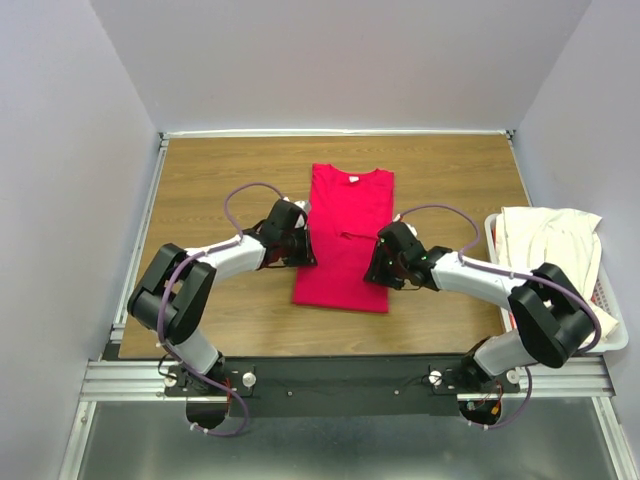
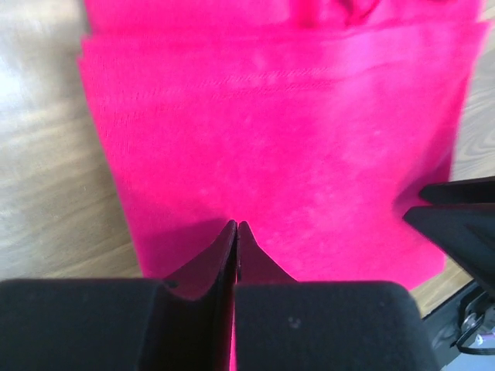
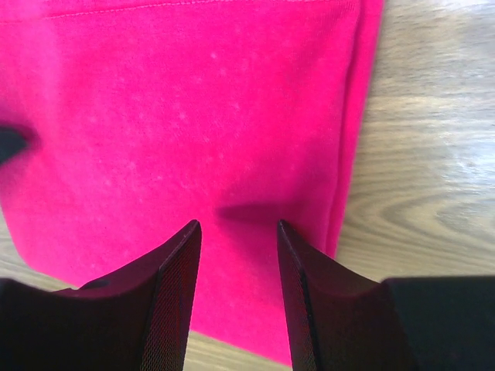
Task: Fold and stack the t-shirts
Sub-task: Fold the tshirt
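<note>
While red t-shirt lies under both, left gripper clenched, perhaps empty, right gripper released.

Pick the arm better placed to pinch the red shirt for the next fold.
Probably right: the right gripper is open over the red shirt near its edge; the left gripper is shut, so it must open first.

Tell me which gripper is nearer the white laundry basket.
Right. The right gripper hovers at the right edge of the red t-shirt, toward the laundry basket; the left gripper is at the opposite edge, with the whole shirt between it and the basket.
</note>
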Robot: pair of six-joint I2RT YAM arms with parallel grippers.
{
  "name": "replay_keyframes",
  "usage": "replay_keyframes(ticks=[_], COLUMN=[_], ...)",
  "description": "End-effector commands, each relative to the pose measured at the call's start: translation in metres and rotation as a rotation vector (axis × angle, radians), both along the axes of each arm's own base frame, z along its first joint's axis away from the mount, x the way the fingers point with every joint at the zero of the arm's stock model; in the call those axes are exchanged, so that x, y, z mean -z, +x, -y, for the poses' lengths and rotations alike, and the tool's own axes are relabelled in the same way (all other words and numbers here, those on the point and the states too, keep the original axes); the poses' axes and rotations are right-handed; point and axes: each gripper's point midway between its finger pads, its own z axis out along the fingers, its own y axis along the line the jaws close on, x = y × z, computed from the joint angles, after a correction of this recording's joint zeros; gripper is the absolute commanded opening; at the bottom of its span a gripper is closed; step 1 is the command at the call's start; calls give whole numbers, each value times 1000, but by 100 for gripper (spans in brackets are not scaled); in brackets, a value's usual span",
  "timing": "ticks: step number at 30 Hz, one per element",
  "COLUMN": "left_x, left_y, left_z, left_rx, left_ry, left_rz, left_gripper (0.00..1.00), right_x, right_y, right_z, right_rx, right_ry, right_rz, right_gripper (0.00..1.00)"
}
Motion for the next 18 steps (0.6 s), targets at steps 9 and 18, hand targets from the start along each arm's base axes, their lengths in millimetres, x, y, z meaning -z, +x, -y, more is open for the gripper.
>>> replay_keyframes(ticks=[9, 18], left_x=[-55, -10], left_y=[58, 83], left_z=[9, -2], left_rx=[-22, -88], left_ry=[-32, 47], left_rz=[163, 124], left_gripper=[13, 11], right_x=[-28, 1], right_y=[68, 106], right_z=[2, 48], right_rx=[40, 128], right_ry=[-158, -316], right_rz=[120, 107], right_gripper=[50, 44])
